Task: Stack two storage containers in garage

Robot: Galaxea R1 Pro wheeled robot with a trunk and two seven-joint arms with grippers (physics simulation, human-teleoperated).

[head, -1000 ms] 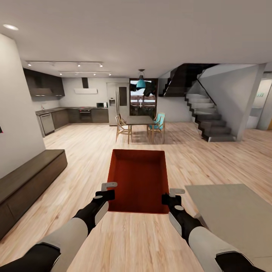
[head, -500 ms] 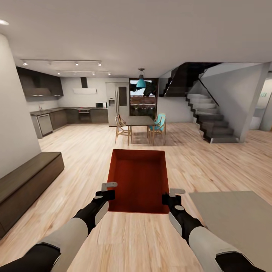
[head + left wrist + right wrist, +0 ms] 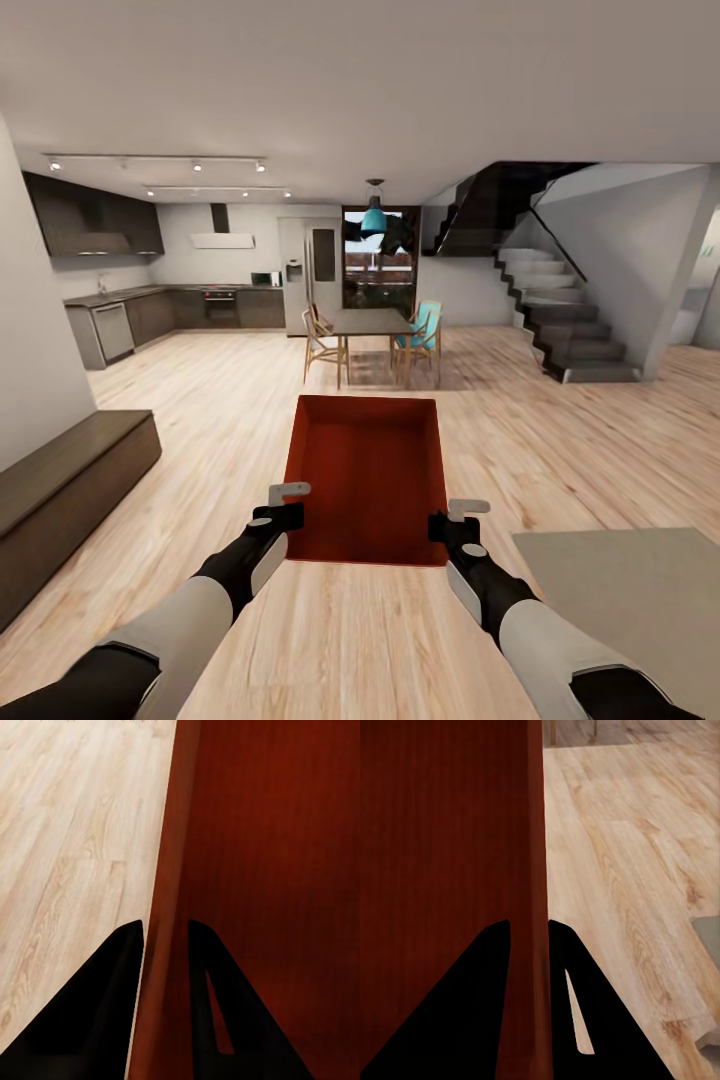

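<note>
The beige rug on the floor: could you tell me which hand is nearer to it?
Right. The right hand, on the container's right wall, is beside the rug; the left hand grips the opposite wall.

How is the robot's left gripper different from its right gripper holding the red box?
The left gripper pinches the left wall of the storage container; the right gripper pinches its right wall. The left gripper sits slightly higher in the head view, the right gripper slightly lower. Both are shut on a wall, one finger inside, one outside.

My red-orange storage container (image 3: pixel 366 480) hangs over pale wood-plank floor (image 3: pixel 560 440), with black fingers (image 3: pixel 105 1005) on my left hand (image 3: pixel 288 505), teal chairs (image 3: pixel 422 328), a teal pendant lamp (image 3: pixel 373 218) and dark grey stairs (image 3: pixel 570 335).
</note>
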